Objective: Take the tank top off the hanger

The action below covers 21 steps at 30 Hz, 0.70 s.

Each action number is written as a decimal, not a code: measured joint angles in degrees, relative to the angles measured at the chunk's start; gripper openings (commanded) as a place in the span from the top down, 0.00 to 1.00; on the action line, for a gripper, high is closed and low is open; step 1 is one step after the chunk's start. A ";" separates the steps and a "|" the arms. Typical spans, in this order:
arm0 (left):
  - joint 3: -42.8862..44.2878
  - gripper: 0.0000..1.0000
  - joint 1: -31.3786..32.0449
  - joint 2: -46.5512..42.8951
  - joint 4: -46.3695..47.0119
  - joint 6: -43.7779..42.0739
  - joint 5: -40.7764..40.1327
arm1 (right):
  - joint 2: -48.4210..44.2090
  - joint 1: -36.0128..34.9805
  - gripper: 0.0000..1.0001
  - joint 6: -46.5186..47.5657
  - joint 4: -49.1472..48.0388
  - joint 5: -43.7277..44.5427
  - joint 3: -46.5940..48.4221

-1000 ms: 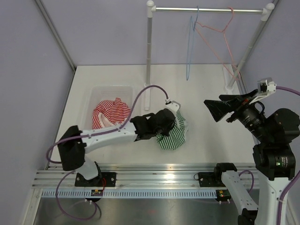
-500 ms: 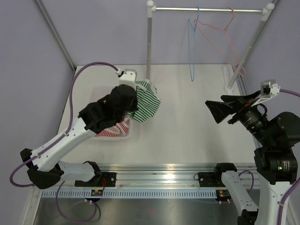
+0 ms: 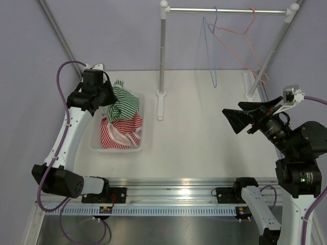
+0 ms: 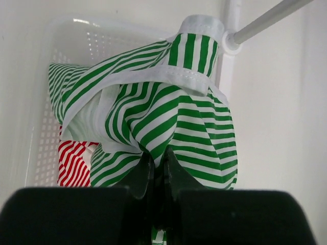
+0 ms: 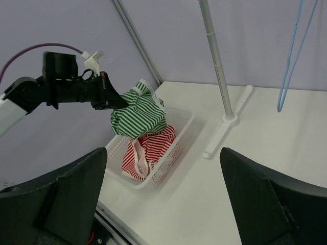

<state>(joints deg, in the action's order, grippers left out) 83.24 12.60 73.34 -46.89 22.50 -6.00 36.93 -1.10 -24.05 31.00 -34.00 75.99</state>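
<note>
My left gripper (image 3: 108, 98) is shut on the green-and-white striped tank top (image 3: 122, 104) and holds it bunched above the far end of the white basket (image 3: 118, 148). The left wrist view shows the top (image 4: 168, 112) pinched between my fingers (image 4: 140, 176), and the right wrist view shows it (image 5: 140, 113) hanging over the basket (image 5: 179, 148). A blue hanger (image 3: 210, 51) and a pink hanger (image 3: 240, 38) hang bare on the rail. My right gripper (image 3: 236, 118) is open and empty, raised at the right.
A red-and-white striped garment (image 3: 120, 131) lies in the basket. The rail stand's left post (image 3: 162, 56) and its foot (image 3: 161, 104) stand right of the basket. The right post (image 3: 268, 56) slants at the back right.
My left arm has swung the green striped top from the table's middle to the left and back, over the basket. The blue hanger sways a little. The right arm is nearly still.
</note>
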 measured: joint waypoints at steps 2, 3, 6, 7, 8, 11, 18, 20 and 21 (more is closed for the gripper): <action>-0.42 1.00 -3.67 4.02 0.02 -0.11 4.31 | 0.02 0.00 0.00 -0.22 -0.50 -0.20 -0.70; -0.55 1.00 -5.35 6.21 -0.09 -0.22 5.77 | 0.04 0.00 0.00 -0.33 -1.11 -0.31 -1.20; -0.96 1.00 -8.50 13.00 -0.92 -1.11 6.84 | 0.26 0.00 0.01 -0.83 -2.43 -1.20 -2.97; -0.94 1.00 -9.16 15.37 -1.36 -1.53 6.43 | 0.44 0.00 0.01 -1.01 -2.93 -1.40 -3.58; -0.79 1.00 -9.64 17.99 -1.84 -1.97 5.97 | 0.72 0.00 0.01 -1.31 -3.17 -1.70 -4.07; 0.17 1.00 -10.62 26.32 -3.21 -3.37 5.49 | 1.66 0.00 0.00 -1.90 -4.13 -2.54 -5.33; 0.20 0.61 -10.34 34.91 -4.39 -5.35 8.81 | 1.97 0.00 0.01 -2.36 -4.81 -4.44 -6.84; 0.20 0.48 -10.14 33.59 -4.74 -5.33 9.27 | 1.88 0.00 0.01 -2.34 -4.72 -4.79 -6.84; 0.20 0.44 -10.12 32.48 -5.03 -5.29 9.29 | 1.88 0.00 0.01 -2.29 -4.59 -4.85 -6.84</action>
<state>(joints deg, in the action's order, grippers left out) 83.44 2.48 105.82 -51.92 17.21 3.29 38.81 -1.10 -26.35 26.41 -38.85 69.14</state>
